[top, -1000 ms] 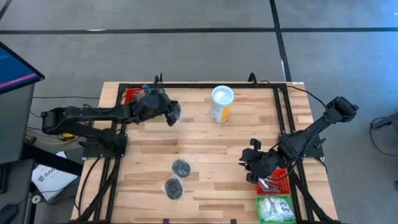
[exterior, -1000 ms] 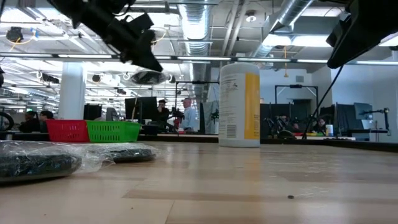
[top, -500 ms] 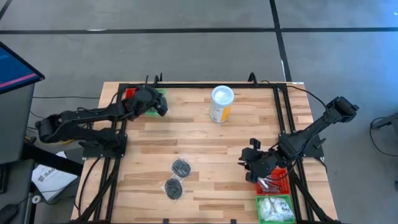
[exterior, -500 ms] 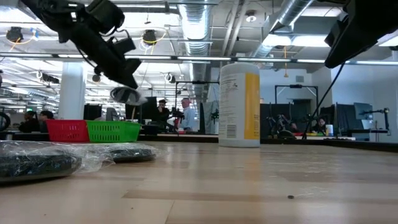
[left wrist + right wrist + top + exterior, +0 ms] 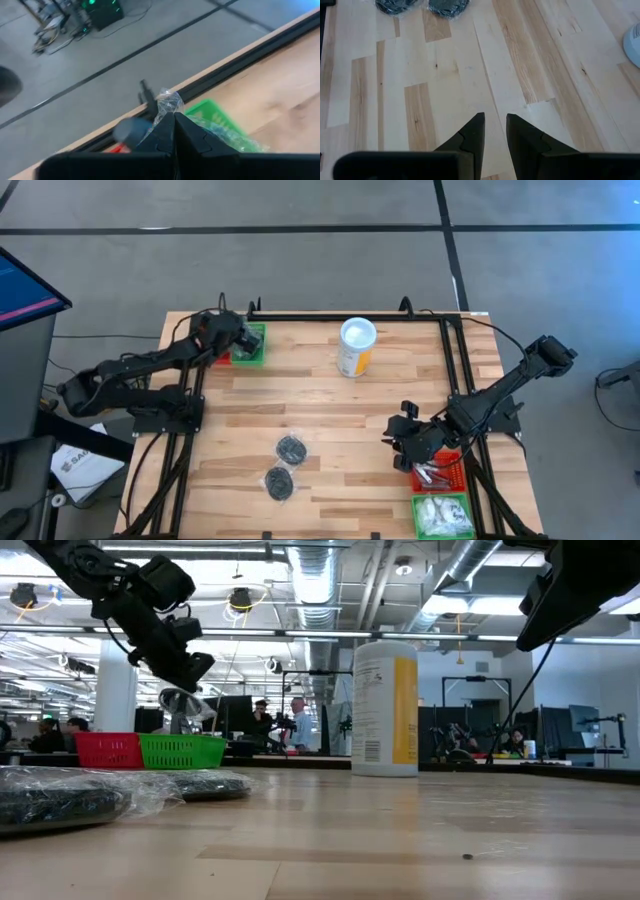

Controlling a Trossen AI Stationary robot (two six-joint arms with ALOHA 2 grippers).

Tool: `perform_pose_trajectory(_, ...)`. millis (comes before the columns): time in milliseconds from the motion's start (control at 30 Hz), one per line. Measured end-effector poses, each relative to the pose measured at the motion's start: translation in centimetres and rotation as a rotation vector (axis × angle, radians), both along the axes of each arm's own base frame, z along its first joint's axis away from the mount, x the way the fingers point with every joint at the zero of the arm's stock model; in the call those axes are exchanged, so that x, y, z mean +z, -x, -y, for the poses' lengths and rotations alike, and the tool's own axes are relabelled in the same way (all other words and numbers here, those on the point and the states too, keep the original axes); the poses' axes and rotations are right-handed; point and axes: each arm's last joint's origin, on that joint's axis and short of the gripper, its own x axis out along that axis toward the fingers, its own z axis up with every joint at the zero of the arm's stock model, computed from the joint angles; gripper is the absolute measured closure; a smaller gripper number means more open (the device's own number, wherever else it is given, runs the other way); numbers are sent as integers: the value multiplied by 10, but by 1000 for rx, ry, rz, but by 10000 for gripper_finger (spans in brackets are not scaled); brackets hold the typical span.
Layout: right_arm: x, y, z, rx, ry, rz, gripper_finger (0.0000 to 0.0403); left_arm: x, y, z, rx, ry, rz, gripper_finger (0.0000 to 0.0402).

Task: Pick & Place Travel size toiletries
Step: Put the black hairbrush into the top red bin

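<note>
My left gripper [image 5: 236, 340] [image 5: 190, 668] is shut on a dark round puck in clear wrap [image 5: 180, 700] and hovers over the green basket [image 5: 250, 344] [image 5: 182, 750] at the table's far left corner, next to a red basket [image 5: 108, 750]. Two more wrapped pucks [image 5: 291, 448] [image 5: 279, 482] lie flat on the wood at the near middle. My right gripper [image 5: 405, 442] [image 5: 494, 127] is open and touches nothing, hovering above bare wood by the near right baskets. My left gripper pinches the puck's clear wrap [image 5: 166, 102] between its two shut fingers, slanting down from above. The crinkled wrap sticks out past the fingertips. The puck hangs below the fingers, lifted clear, just above the green basket's rim.
A tall yellow canister with a white lid [image 5: 356, 347] [image 5: 385, 708] stands at the far middle. A red basket with tubes [image 5: 440, 473] and a green basket with white packets [image 5: 443, 515] sit at the near right corner. Black frame rails [image 5: 330, 317] edge the table.
My left gripper, staying shut on the wrapped puck, has travelled from the far middle-left of the table toward the far left corner and come down, so the puck now hangs over the green basket.
</note>
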Motion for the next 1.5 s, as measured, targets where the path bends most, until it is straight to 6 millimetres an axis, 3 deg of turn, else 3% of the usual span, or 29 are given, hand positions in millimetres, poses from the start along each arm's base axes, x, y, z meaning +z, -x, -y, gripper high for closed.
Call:
perform_pose_trajectory(500, 0, 0, 0, 0, 0, 0, 331, -8, 28, -17, 145, 66, -126, 401)
perform_pose_trajectory(1500, 0, 0, 0, -2, -2, 1, 331, -18, 33, -8, 24, 149, -385, 401)
